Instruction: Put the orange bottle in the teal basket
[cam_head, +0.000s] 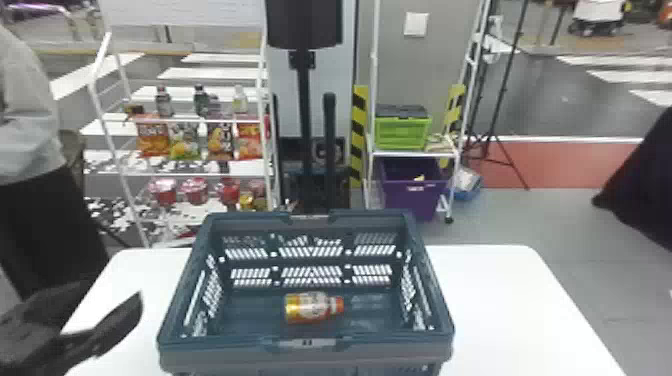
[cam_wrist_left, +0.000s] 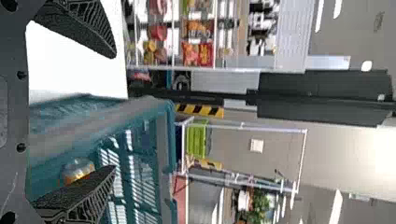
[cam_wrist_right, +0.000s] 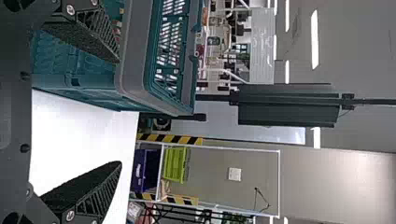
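White racks: behind the table (cam_head: 500, 300) we see two of them, the left rack (cam_head: 200, 174) holding snack bags, bottles and tubs, the right rack (cam_head: 415, 153) holding a green crate (cam_head: 402, 132) above a purple bin (cam_head: 415, 197).
Table: white, and our basket (cam_head: 307, 354) stands on it.
Basket: upright, its open top facing up.
Left arm: it comes in at the lower left of our head view, over the table's left part, reaching forward and slanting inward, with the left gripper (cam_head: 117, 291) apart from the basket's left side.
Left gripper: in its own wrist view we see the fingers (cam_wrist_left: 79, 193) spread wide, with nothing between them; one crosses our sight of the basket, the other our sight of the table.
Right gripper (cam_wrist_right: 119, 112): in its own wrist view it points forward, near the basket's right side, fingers spread wide and empty.
Orange bottle (cam_head: 309, 307): we find it inside the basket, lying on its side on the floor, its orange cap (cam_head: 339, 304) toward our right.
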